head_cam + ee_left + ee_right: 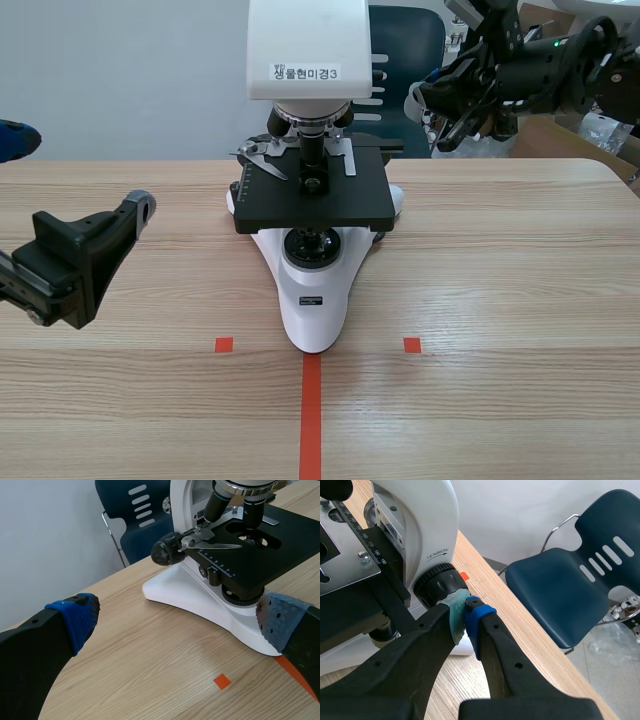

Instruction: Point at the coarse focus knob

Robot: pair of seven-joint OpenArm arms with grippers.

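pointing with the right gripper (465, 611) at the coarse focus knob (439, 584), and right on target. keeps nothing between the fingers, both pinched together, grey-green pad (455, 615) and blue pad (479, 615) side by side. sets the tips against the edge of that ribbed black knob, low on the white body of the microscope (427, 525), just under the printed word "tension". comes in from the far right in the scene view, raised off the table (500, 300) and reaching round behind the black stage (270, 205).

swinging over to the left gripper (177, 617) now: spread wide, one blue-padded finger out to each side, gripping nothing at all. hangs high over the wood at the left, apart from the microscope's white base (190, 597) and facing it. looks across at a matching black knob (165, 551) on this side of the microscope, just beside the ruled edge of the stage.

catches a dark blue chair (575, 570) past the table's far edge, and orange-red tape marks (311, 410) on the wood in front of the base.
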